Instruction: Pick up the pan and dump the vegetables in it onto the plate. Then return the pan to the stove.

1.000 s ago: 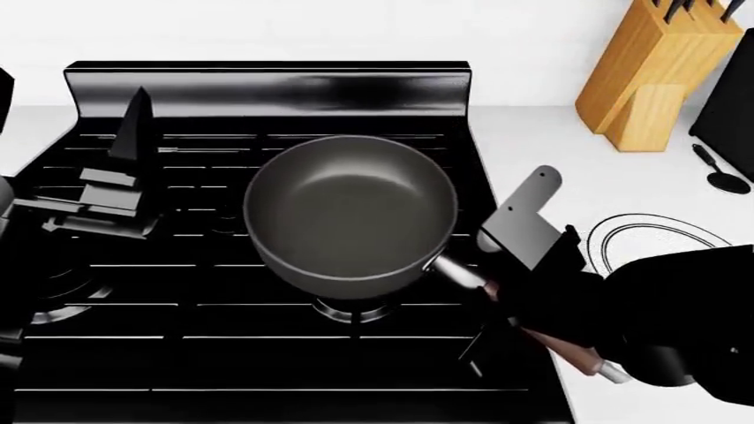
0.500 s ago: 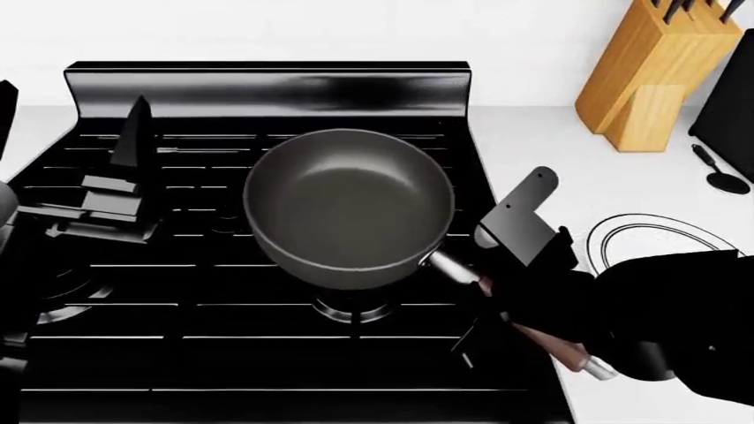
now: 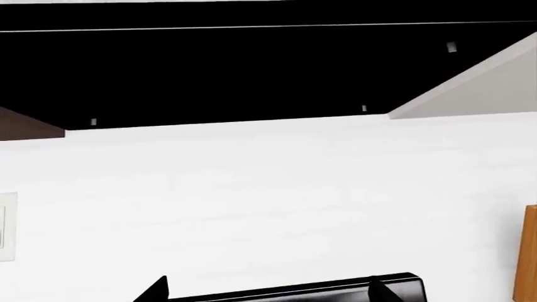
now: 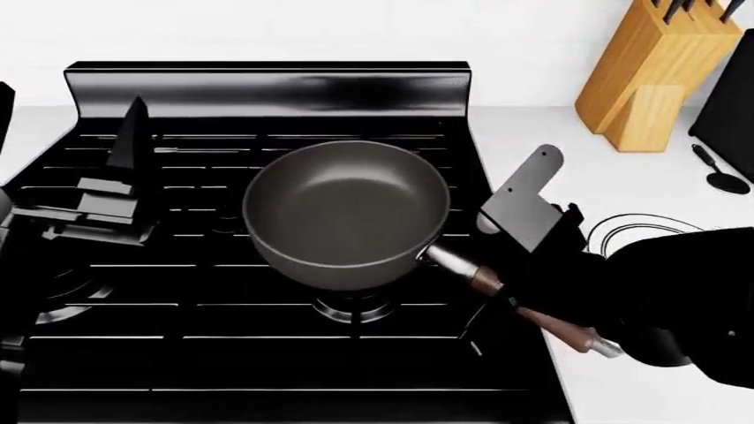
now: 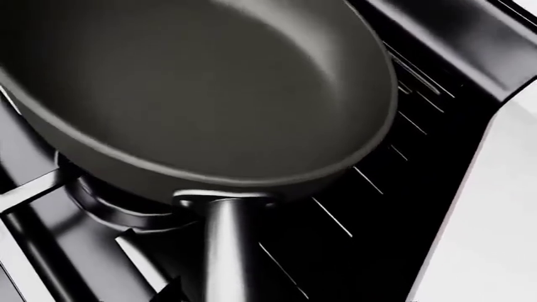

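Note:
The dark-grey pan (image 4: 345,210) hangs just above the front right burner of the black stove (image 4: 212,336), and its bowl is empty. My right gripper (image 4: 509,284) is shut on the pan's wooden handle (image 4: 554,329). The right wrist view shows the pan (image 5: 193,88) close up over the grate, with its steel neck (image 5: 225,251) running between my jaws. The white plate (image 4: 634,231) lies on the counter right of the stove, mostly hidden by my right arm. The mushroom is out of view. My left gripper (image 4: 118,181) is open and empty over the stove's left side.
A wooden knife block (image 4: 659,71) stands at the back right, with a black utensil (image 4: 721,172) and a dark appliance (image 4: 733,88) beside it. The stove's raised back panel (image 4: 271,88) runs behind the pan. The left wrist view shows wall and the back panel (image 3: 293,292).
The pan has sunk a little toward the burner and its handle has swung slightly up and right with my right gripper. The left arm has barely moved.

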Motion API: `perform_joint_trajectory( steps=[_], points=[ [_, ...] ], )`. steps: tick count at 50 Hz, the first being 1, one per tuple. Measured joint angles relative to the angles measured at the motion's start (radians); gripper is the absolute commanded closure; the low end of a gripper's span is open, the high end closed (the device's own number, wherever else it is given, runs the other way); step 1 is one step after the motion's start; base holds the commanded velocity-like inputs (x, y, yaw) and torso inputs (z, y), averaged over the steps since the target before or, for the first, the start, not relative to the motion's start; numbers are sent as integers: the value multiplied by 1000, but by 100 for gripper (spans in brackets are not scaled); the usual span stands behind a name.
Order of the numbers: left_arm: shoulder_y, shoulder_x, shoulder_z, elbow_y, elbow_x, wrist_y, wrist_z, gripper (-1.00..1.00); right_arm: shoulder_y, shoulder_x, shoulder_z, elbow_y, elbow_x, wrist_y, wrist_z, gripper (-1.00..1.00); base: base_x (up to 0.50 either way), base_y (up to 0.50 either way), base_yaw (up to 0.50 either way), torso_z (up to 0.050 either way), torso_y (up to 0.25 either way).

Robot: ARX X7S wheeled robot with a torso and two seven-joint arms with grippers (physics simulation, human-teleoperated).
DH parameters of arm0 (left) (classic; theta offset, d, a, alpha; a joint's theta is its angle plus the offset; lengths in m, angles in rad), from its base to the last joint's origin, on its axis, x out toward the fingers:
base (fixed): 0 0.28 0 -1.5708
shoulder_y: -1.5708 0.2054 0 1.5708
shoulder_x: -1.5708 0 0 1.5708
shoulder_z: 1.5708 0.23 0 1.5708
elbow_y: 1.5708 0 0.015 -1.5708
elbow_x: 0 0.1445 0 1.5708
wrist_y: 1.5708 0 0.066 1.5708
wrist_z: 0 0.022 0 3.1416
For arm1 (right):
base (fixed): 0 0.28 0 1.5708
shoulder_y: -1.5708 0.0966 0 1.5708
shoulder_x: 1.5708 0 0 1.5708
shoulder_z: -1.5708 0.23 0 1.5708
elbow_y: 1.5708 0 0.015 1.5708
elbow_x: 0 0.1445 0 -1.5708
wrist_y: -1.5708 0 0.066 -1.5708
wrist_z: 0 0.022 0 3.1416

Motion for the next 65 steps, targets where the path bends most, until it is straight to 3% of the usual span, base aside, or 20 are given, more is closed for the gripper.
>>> perform_joint_trajectory(
  steps=[27,65],
  points=[
    [37,-12,-38,20,-17,20,-4,-100,181,42,74,-96,96,108,56,-100,0,0,0,0,0],
    [66,-77,-116,128,-122,9,-84,-100,165,440,218,-486,178,-162,163,-100,0,0,0,0,0]
  ],
)
